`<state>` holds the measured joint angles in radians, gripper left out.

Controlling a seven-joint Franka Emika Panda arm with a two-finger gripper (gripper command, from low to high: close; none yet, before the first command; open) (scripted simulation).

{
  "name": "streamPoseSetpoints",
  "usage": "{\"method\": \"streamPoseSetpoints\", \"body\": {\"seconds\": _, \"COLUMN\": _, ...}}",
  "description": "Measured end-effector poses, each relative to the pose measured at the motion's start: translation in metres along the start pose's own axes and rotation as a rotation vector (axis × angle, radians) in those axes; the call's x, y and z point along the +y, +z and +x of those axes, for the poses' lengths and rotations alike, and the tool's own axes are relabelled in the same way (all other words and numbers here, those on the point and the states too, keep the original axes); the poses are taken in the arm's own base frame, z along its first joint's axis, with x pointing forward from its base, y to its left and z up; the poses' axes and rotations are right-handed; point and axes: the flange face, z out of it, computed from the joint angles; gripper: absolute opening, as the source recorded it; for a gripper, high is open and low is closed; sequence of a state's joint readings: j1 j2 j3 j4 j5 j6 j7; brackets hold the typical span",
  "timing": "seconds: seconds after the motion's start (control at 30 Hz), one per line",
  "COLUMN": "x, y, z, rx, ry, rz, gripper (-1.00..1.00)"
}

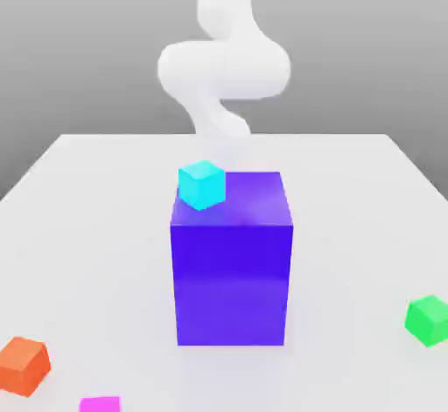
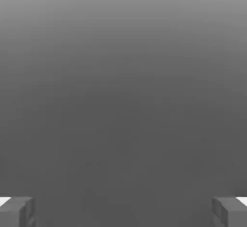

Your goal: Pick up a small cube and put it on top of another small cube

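On the white table (image 1: 79, 192), the largest thing is the robot's white arm (image 1: 223, 65), which rises at the far side, behind the block, and blurs into the grey backdrop. Next in size is the big blue-violet block (image 1: 232, 266), standing upright near the table's middle. On its top face, at the far corner toward the exterior view's left, sits 1 cyan cube (image 1: 202, 184), touching the block and just inside that edge. Well apart from the block, an orange cube (image 1: 23, 366) lies near the front edge at the exterior view's left, and a green cube (image 1: 427, 319) lies at the exterior view's right. The small cube (image 1: 100, 404), bright magenta-pink, rests on the table at the front edge, just beside the orange one and cut off by the frame. In the hand view the gripper (image 2: 123, 211) has its 2 grey fingertips (image 2: 17, 211) spread wide apart with nothing between them, over plain grey.
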<state>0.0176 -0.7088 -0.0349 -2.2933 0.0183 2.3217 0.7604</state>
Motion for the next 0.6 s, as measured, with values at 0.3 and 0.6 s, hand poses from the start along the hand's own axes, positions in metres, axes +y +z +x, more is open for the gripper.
{"method": "streamPoseSetpoints", "body": {"seconds": 0.3, "x": 0.035, "y": 0.156, "z": 0.024, "rx": -0.196, "ry": -0.009, "rz": -0.115, "gripper": 0.0}}
{"method": "streamPoseSetpoints", "body": {"seconds": 0.6, "x": 0.105, "y": 0.3, "z": 0.014, "rx": -0.349, "ry": -0.016, "rz": -0.256, "gripper": 0.0}}
